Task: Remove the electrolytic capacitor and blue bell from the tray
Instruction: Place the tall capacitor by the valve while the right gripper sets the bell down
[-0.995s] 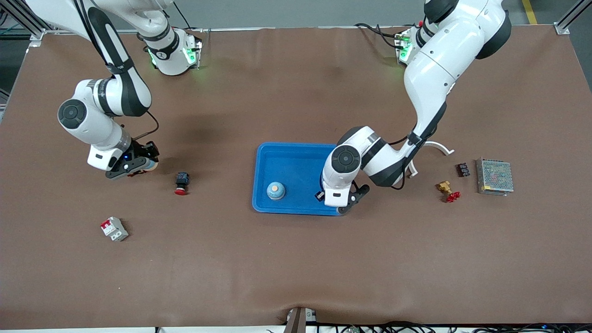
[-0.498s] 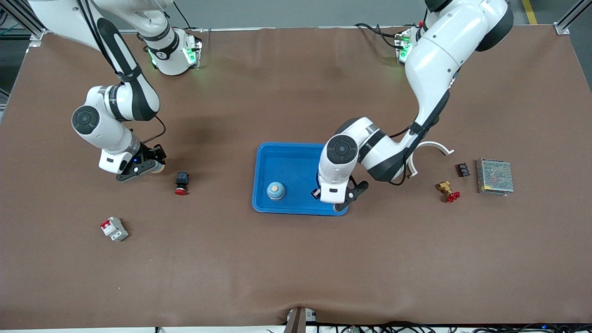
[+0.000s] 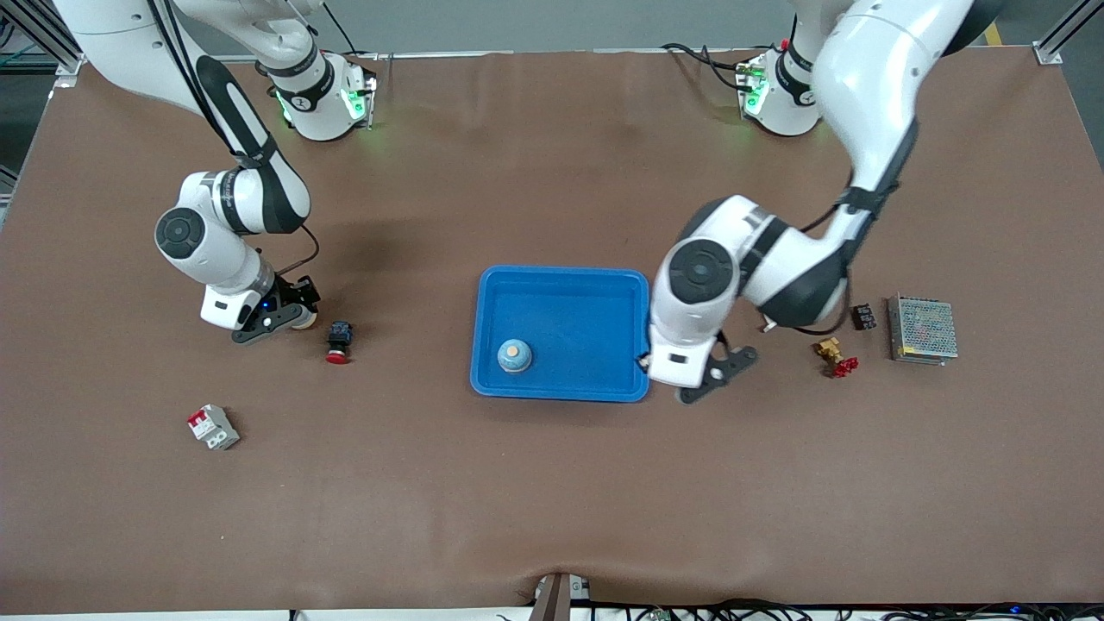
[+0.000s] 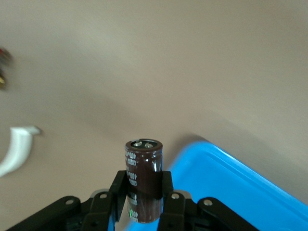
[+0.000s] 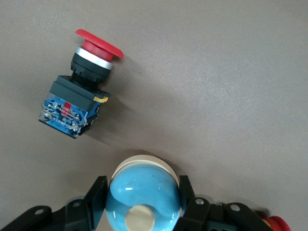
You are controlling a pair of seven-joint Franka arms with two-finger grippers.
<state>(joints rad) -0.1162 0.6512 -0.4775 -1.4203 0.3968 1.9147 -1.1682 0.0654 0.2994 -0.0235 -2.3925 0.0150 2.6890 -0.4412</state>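
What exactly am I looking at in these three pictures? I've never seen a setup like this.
Two white robot arms stand at a brown table. The wide picture looks down from across it; the other two come from cameras on the arms' wrists. The left gripper is shut on a dark capacitor, at the edge of a blue tray that already holds one blue bell. The right gripper is shut on a second blue bell, beside a red push-button switch. Loose parts lie around: a circuit breaker, a brass fitting, a metal power supply.
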